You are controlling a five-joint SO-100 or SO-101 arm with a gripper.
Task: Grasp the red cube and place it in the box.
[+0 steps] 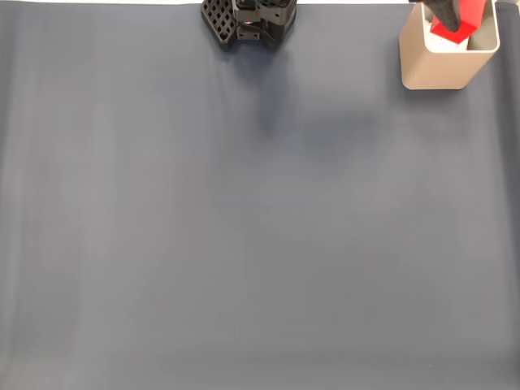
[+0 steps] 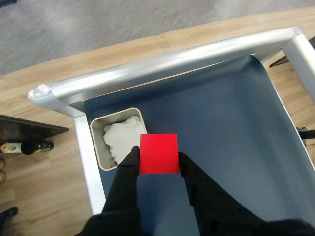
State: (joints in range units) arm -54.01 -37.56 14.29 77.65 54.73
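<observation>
Black gripper (image 2: 158, 164) fingers clamp the red cube (image 2: 159, 153) at the wrist view's lower centre, held above the tan box (image 2: 96, 142) at centre left. White crumpled paper (image 2: 120, 138) fills that box, which stands on the dark blue mat (image 2: 231, 123).

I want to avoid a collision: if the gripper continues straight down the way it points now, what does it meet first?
Probably the box, most likely its near rim: the gripper, shut on the red cube, hangs about above it. Depth is unclear.
</observation>
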